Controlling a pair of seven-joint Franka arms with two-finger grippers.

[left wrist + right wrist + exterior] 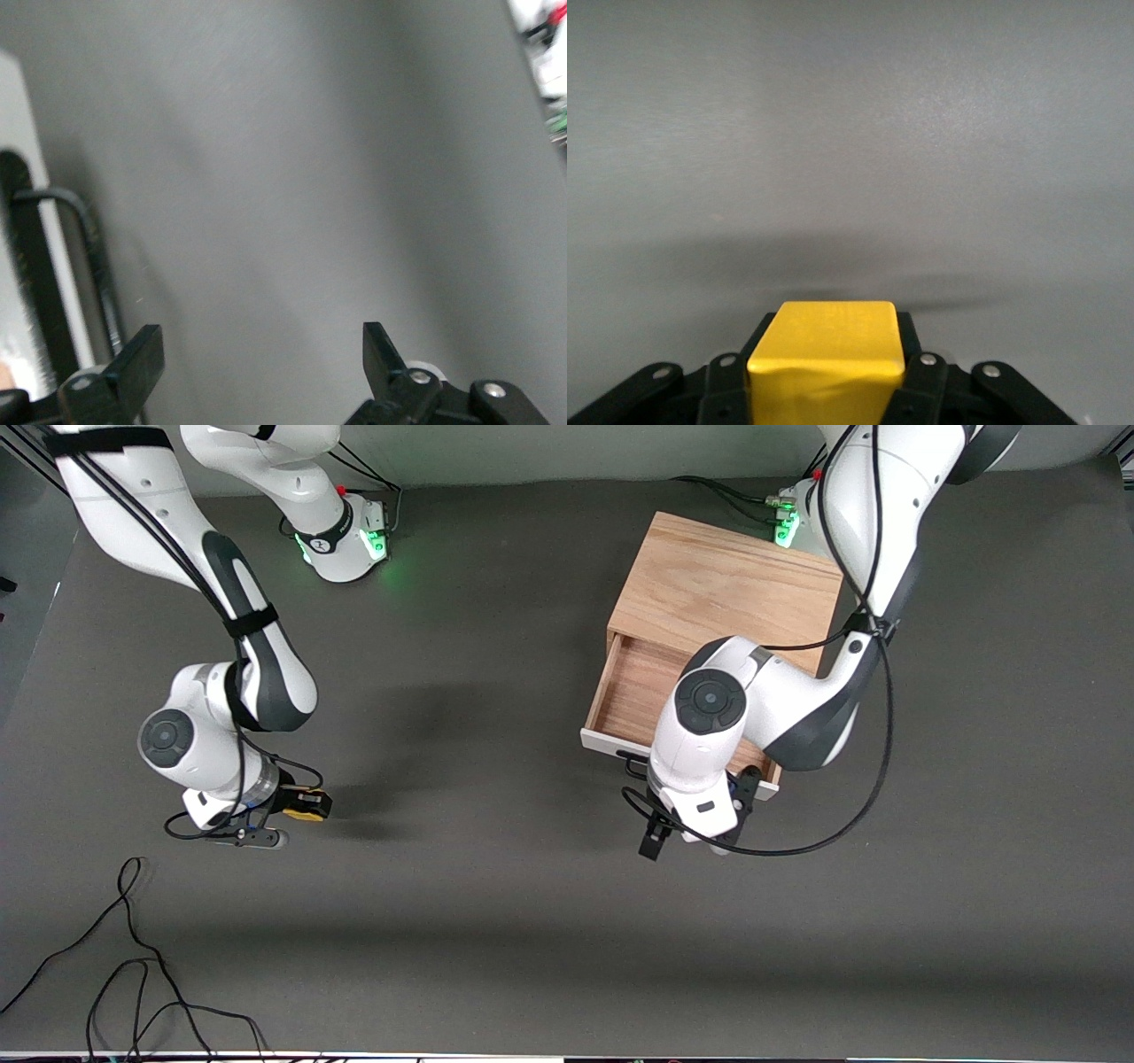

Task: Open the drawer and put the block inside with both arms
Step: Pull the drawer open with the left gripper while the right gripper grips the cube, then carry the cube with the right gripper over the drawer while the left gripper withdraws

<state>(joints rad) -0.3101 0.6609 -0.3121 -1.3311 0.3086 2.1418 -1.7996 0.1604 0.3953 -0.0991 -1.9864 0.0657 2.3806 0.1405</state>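
Note:
The drawer (631,689) stands pulled open from the light-wood cabinet (726,584), its wood interior showing. My left gripper (702,812) is open and empty, just clear of the drawer's white front and black handle (631,764). In the left wrist view my left gripper (261,354) has nothing between its jaws, and the handle (89,257) lies off to one side. My right gripper (297,809) is shut on the yellow block (309,804), low over the table toward the right arm's end. In the right wrist view the block (828,354) sits between the fingers (926,376).
Loose black cables (133,974) lie on the dark grey table (496,886) near the front edge, toward the right arm's end. The left arm's elbow (709,700) hangs over part of the open drawer.

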